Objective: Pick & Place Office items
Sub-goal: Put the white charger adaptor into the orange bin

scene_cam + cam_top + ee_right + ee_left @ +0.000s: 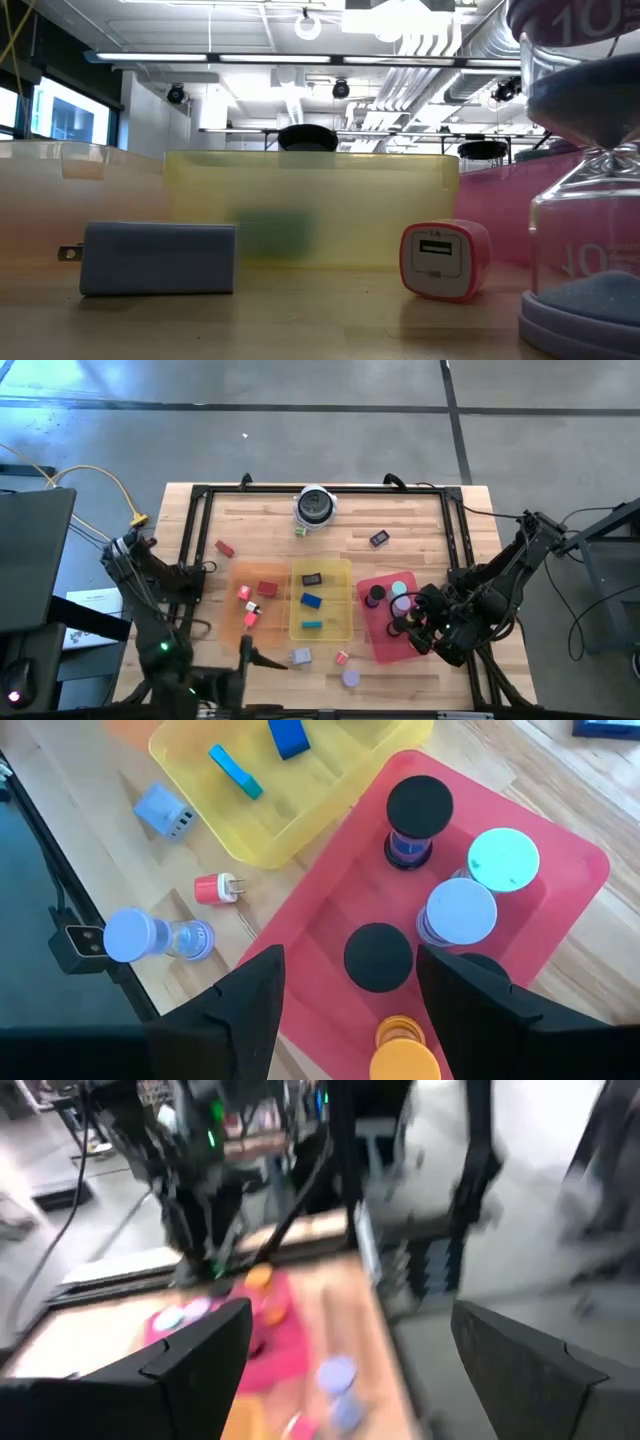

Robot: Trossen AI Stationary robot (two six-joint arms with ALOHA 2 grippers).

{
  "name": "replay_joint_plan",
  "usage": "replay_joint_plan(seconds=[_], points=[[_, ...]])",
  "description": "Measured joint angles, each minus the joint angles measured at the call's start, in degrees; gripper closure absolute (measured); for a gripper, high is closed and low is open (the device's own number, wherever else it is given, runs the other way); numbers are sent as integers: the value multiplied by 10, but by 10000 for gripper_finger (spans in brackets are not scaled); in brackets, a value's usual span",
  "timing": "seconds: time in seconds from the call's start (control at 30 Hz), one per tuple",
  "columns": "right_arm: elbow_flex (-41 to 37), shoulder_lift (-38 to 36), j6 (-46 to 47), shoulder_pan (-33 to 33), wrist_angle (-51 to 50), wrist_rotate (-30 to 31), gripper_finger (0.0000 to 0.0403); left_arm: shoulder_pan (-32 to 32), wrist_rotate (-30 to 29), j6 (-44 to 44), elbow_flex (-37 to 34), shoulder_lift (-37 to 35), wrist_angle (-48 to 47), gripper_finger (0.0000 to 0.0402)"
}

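My right gripper [345,1010] hangs over the red tray [375,643] at about 4 o'clock on the table, fingers parted and gripping nothing. Below it stand black [378,957], orange [405,1058], lavender [456,911] and teal [503,860] hourglasses. My left gripper [345,1350] is moving at 7 o'clock, spread wide and empty. A pink charger [212,888] lies outside the yellow tray [200,772].

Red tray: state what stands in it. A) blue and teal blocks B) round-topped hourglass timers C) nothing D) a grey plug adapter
B: the right wrist view shows the red tray holding upright hourglass timers with black, teal, lilac and orange caps; the blue and teal blocks lie in the yellow tray.
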Motion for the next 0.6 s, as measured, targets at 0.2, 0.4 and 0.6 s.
replay_joint_plan(seconds=[0.2, 0.4, 0.6], points=[[0, 0, -1, 2, 11, 0, 186, 5, -8, -67, -1, 52, -81, 68], [0, 0, -19, 3, 37, -5, 186, 4, -7, -224, -2, 62, -183, 75], [0, 0, -45, 3, 66, -6, 186, 13, 6, -331, -6, 78, -313, 76]])
